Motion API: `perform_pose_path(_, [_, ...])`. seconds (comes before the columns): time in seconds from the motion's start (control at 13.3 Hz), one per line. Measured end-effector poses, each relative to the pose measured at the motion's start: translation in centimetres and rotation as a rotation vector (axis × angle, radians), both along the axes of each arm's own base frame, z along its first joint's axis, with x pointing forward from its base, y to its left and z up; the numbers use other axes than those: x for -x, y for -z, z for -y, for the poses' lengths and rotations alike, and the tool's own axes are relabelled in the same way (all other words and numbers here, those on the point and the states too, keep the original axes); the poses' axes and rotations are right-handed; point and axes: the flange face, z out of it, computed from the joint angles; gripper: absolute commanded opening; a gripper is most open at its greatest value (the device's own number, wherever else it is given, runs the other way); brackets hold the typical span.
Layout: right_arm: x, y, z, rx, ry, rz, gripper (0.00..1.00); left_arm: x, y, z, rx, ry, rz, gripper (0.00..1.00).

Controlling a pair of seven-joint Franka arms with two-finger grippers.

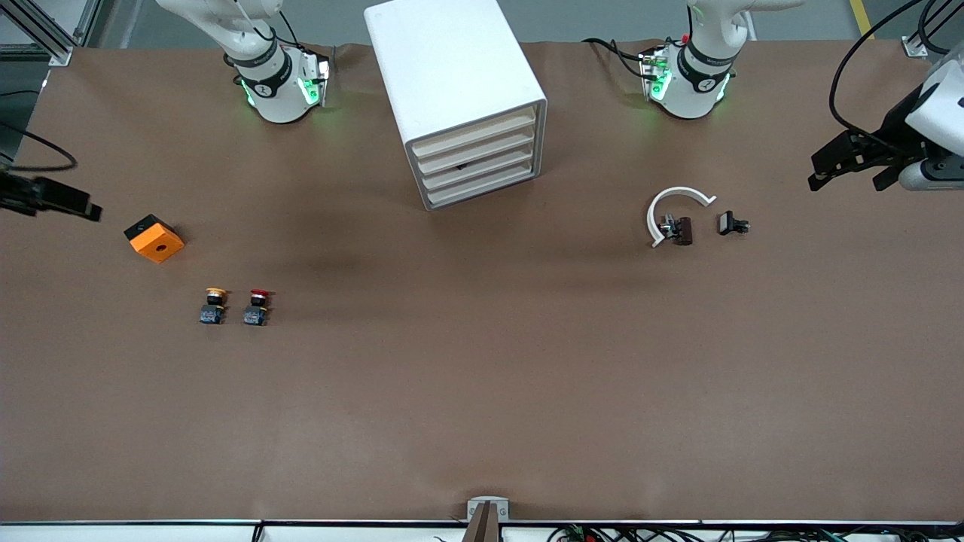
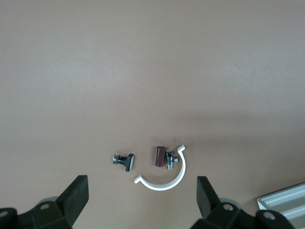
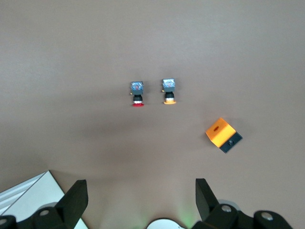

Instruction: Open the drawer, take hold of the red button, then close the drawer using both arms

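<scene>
The brown worktop [image 1: 482, 391] carries everything here. Largest on it is the white cabinet [image 1: 452, 83], standing between the two arm bases, its four cream-fronted drawers all pushed in; the task's drawer [image 1: 476, 158] is one of these, and which one cannot be told. A corner of the cabinet also shows at the edge of both wrist views.

The left arm [image 1: 704, 68] reaches out to its own end of the worktop, where the left gripper [image 1: 847, 162] hangs in the air with its jaws spread wide and nothing between them. The right arm [image 1: 263, 68] does likewise at its end: the right gripper [image 1: 53, 199] is up over the worktop's edge, jaws apart and empty.

Below the right gripper, a little toward the cabinet, lies the orange cube with a hole [image 1: 154, 238]. Past the cube from that gripper stand two push buttons side by side, just apart. The button [image 1: 257, 307] with the red cap is the one farther from the right gripper; the yellow-capped button [image 1: 214, 306] stands between it and the cube's side.

Near the left gripper, toward the cabinet, a white curved clip [image 1: 670, 207] lies on the worktop, with a small brown part [image 1: 681, 230] touching its open side. A small black part [image 1: 730, 223] lies closer to the left gripper, just beside them.
</scene>
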Motion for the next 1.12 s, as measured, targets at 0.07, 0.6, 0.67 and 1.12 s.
perform_pose_path(0.07, [0.6,-0.8,0.2,0.0,0.004,0.007,1.0,0.0,-0.1,0.0,0.0,-0.005,-0.02,1.0])
perform_pose_path(0.6, [4.6,-0.6,-0.7,0.004,0.0,0.048,1.0,-0.9,-0.6,0.1,0.0,-0.017,-0.034,1.0])
perform_pose_path(0.67, [5.4,-0.5,-0.6,0.002,0.002,0.055,1.0,-0.9,-0.5,0.2,0.0,-0.015,-0.036,1.0])
perform_pose_path(1.12, [6.5,0.0,0.4,-0.002,0.023,0.059,1.0,-1.3,0.1,0.6,-0.001,-0.007,-0.05,1.0])
